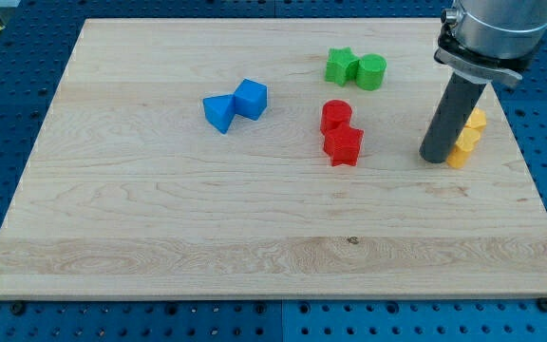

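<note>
My tip (435, 157) rests on the wooden board (160, 237) at the view's right, touching or nearly touching the left side of a yellow block (462, 151). A second yellow block (477, 121) sits just above it, partly hidden behind the rod. To the tip's left lie a red star-shaped block (344, 145) and a red cylinder (335, 115), pressed together. Toward the view's top sit a green star-shaped block (341, 66) and a green cylinder (371, 71), side by side. A blue cube (251, 98) and a blue triangular block (219, 112) touch at the centre left.
The board lies on a blue perforated table (8, 104). The arm's grey metal flange (487, 33) hangs over the board's top right corner. The yellow blocks lie close to the board's right edge.
</note>
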You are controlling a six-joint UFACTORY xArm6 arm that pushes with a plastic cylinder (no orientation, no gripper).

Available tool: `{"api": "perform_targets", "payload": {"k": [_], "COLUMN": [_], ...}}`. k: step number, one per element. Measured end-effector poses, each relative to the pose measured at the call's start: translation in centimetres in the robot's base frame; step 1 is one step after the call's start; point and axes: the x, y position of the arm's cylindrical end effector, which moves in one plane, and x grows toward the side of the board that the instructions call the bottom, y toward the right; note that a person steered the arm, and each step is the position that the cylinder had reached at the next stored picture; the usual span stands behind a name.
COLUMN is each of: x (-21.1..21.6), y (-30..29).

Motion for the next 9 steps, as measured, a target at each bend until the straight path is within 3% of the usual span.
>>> {"api": "perform_targets", "payload": {"k": [3, 9], "x": [0.0, -0.9], "y": [2.5, -1.3]}}
